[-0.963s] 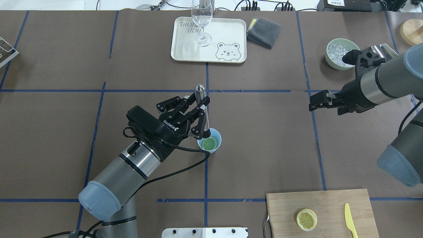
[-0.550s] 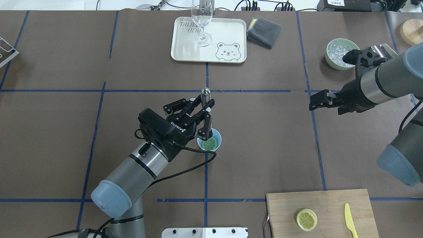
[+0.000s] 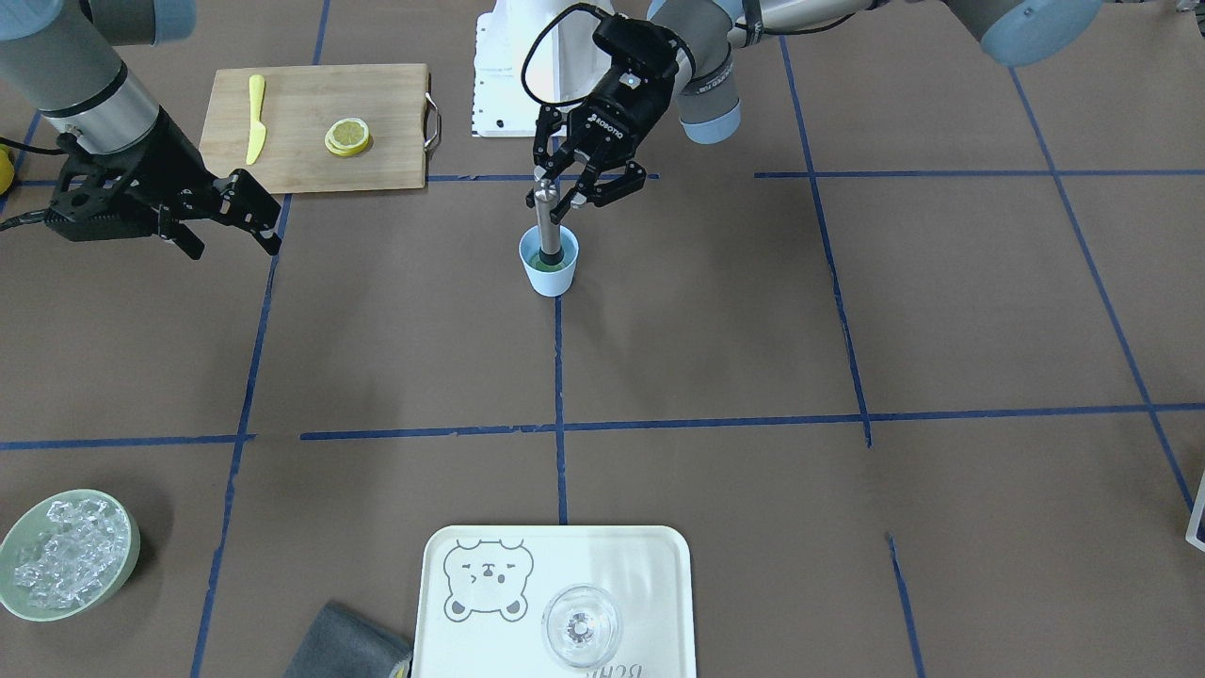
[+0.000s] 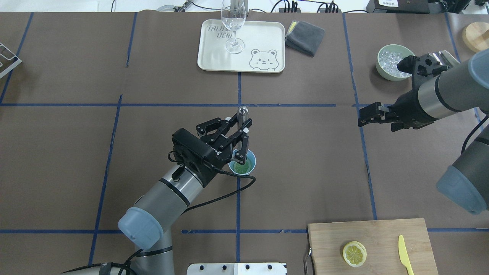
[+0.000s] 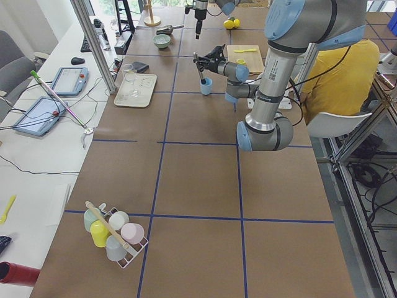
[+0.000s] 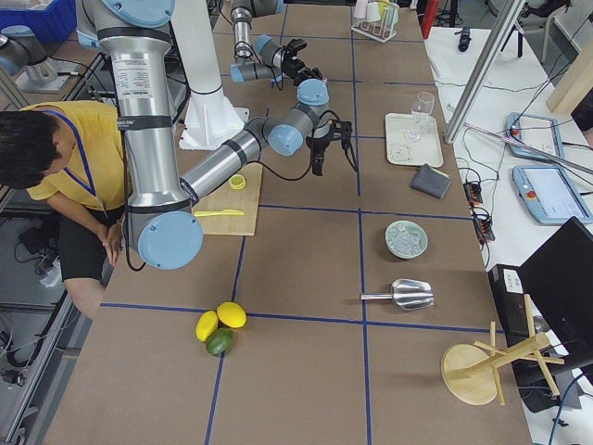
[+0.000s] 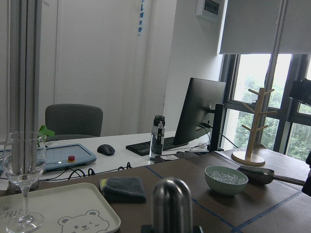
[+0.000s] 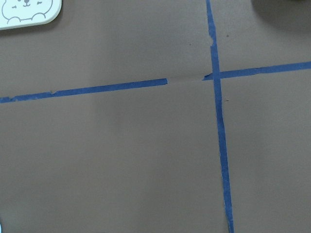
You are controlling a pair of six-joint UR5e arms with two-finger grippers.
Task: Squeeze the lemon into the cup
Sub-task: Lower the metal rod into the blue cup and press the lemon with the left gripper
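The light-blue cup [image 4: 251, 165] stands mid-table; it also shows in the front-facing view [image 3: 549, 275]. A greenish lemon slice [image 4: 242, 167] lies flat inside it. My left gripper [image 4: 243, 138] is shut on a steel muddler [image 4: 243, 113], which stands nearly upright with its dark foot at the mouth of the cup, above the slice. The muddler [image 3: 544, 221] is also seen from the front, and its rounded top [image 7: 172, 204] in the left wrist view. My right gripper [image 4: 368, 116] hovers far to the right, open and empty.
A cutting board [image 4: 382, 236] at the front right carries a second lemon slice [image 4: 354, 254] and a yellow knife [image 4: 405, 254]. A bear tray [image 4: 263, 38] with a wine glass [image 4: 233, 23] sits at the back. A grey cloth [image 4: 305, 36] and a green ice bowl [image 4: 394, 62] lie beyond.
My left arm has shifted right and the muddler has swung more upright over the cup, still gripped. The right arm has barely moved.
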